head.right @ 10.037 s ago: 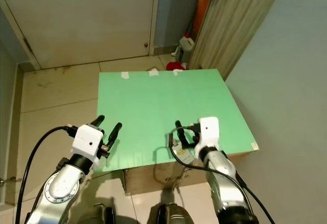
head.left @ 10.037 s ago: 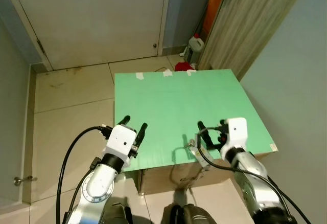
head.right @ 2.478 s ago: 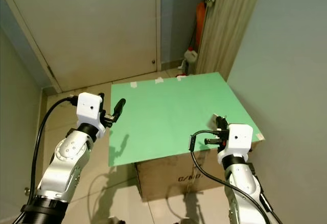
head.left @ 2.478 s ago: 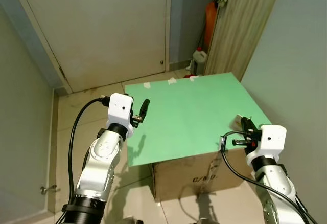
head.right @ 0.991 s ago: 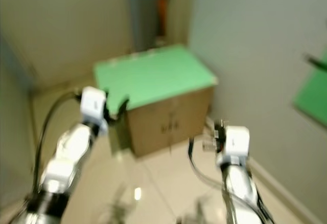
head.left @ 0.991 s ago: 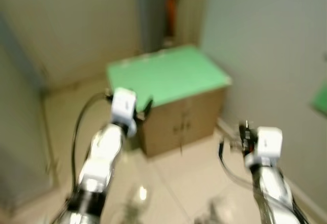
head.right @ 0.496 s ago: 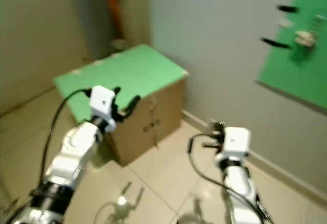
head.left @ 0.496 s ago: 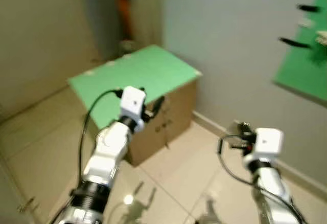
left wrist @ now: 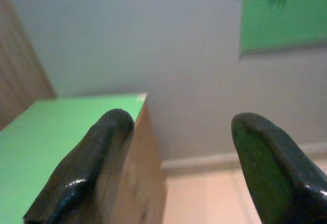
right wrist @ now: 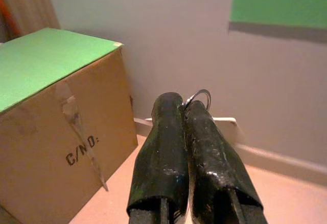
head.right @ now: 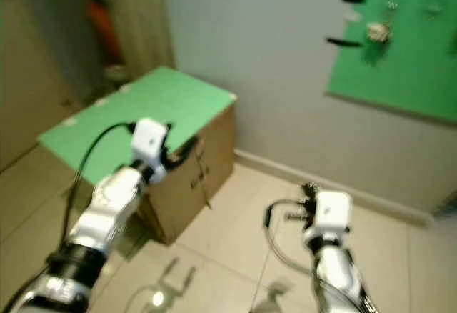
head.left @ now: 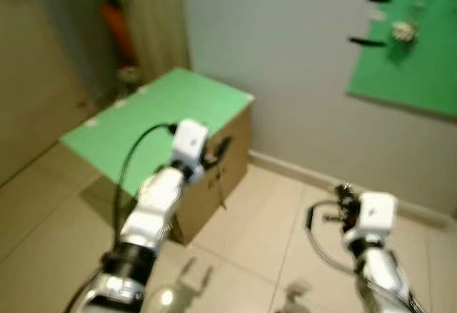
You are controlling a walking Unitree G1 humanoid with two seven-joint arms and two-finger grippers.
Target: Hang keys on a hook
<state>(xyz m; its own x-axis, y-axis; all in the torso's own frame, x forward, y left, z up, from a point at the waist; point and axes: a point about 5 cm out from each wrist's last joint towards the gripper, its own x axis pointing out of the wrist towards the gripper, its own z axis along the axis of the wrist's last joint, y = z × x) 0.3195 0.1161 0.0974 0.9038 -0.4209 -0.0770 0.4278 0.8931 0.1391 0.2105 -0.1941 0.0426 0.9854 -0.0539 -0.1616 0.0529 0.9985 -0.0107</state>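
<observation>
Nearest, we saw the right gripper pinched on a key ring above the tiled floor; the left gripper was spread wide beside the green-topped cardboard box; farther, hooks projected from the green wall board.

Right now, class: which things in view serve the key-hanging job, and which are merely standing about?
For the job:
- key ring, pinched in the right pincer
- hooks on the green wall board

Standing about:
- cardboard box with green top
- left pincer, open and holding nothing
- orange object, too blurred to identify
</observation>
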